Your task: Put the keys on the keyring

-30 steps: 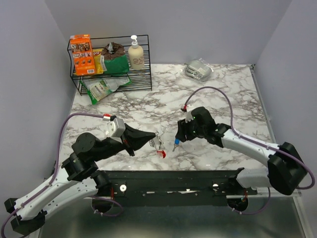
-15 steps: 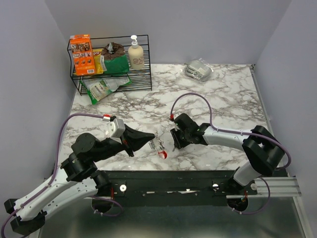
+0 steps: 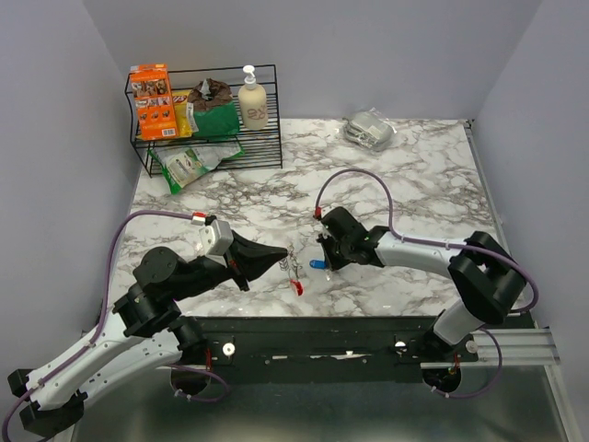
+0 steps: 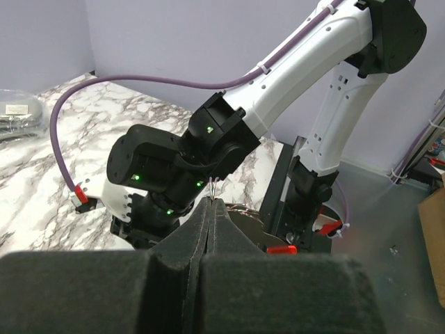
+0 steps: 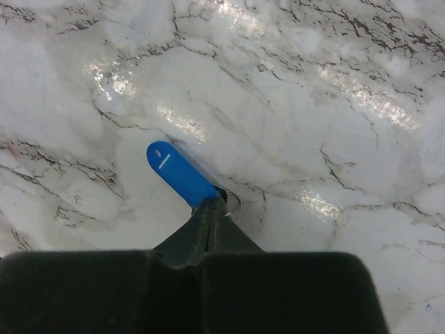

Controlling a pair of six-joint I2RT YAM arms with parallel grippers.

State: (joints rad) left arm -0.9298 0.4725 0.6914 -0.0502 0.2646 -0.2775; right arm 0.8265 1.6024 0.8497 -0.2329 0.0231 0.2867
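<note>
The keyring (image 3: pixel 293 268), a short silver chain ending in a red clip (image 3: pixel 298 287), hangs from my left gripper (image 3: pixel 286 254), which is shut on its top. In the left wrist view a thin wire loop (image 4: pixel 213 186) sticks out of the shut left gripper (image 4: pixel 211 202). One of the keys, blue-headed (image 3: pixel 317 264), lies low over the marble just right of the keyring. My right gripper (image 3: pixel 326 261) is shut on its ring end. The right wrist view shows the blue head (image 5: pixel 177 170) and a small silver ring (image 5: pixel 236 202) at the shut right gripper (image 5: pixel 214 204). No other key shows.
A black wire rack (image 3: pixel 258 147) with boxes, packets and a soap bottle (image 3: pixel 252 98) stands at the back left. A clear plastic bag with a grey thing in it lies at the back. The black base rail (image 3: pixel 313 333) runs along the near edge. Grey walls close in both sides.
My right gripper moved left toward the keyring, came down low and went from open to shut on the blue key. The left arm and the keyring stayed still.
</note>
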